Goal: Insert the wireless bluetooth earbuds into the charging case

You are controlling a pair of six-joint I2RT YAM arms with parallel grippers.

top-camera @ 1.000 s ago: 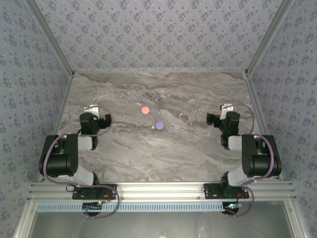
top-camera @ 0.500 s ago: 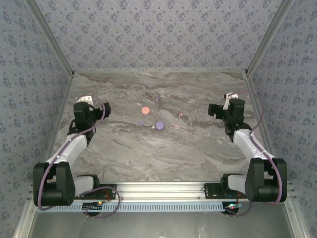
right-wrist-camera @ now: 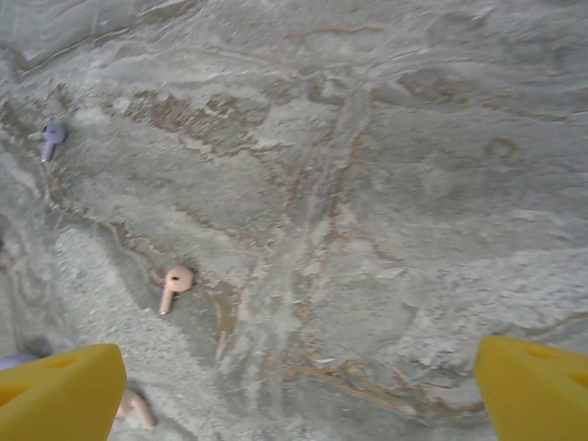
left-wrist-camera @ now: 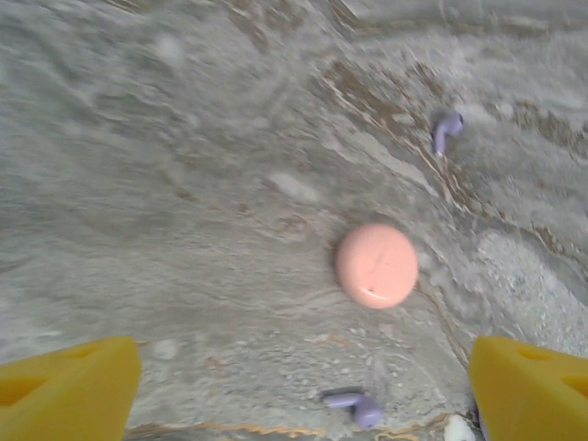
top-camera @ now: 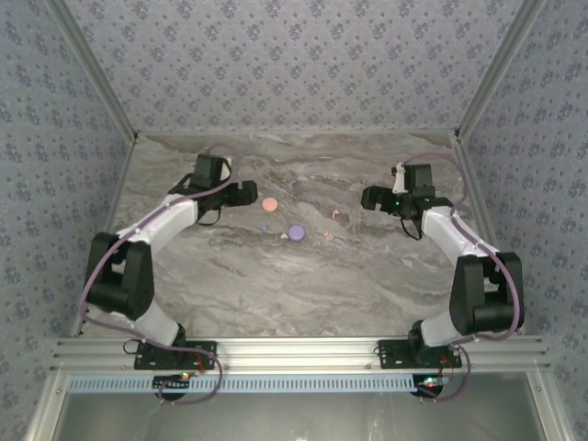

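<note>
On the grey marbled bench (top-camera: 276, 294), centre field, loose and lying flat: item one, salmon-pink case (left-wrist-camera: 377, 265), round and coin-like, closed as far as can be told; item two, lilac case (top-camera: 296, 233), same form, set nearer the arm bases and a little to the right of the first, the two well apart. Item three, far lilac earbud (left-wrist-camera: 446, 131), lying beyond the salmon-pink case; item four, near lilac earbud (left-wrist-camera: 354, 406), lying on its near side, so that the salmon-pink case sits between the pair, touching neither. Item five, far pink earbud (right-wrist-camera: 173, 283), and item six, near pink earbud (right-wrist-camera: 136, 406), both on bare bench to the right of the lilac case, close to one another but apart. All four earbuds lie outside the cases. Left tool (left-wrist-camera: 299, 390): above the bench just left of the salmon-pink case, yellow fingers (left-wrist-camera: 64, 390) spread wide, nothing between them. Right tool (right-wrist-camera: 299, 395): above the bench to the right of the pink pair, jaws likewise spread wide and holding nothing. Surround: patterned blue-grey walls (top-camera: 294, 64) on three sides
</note>
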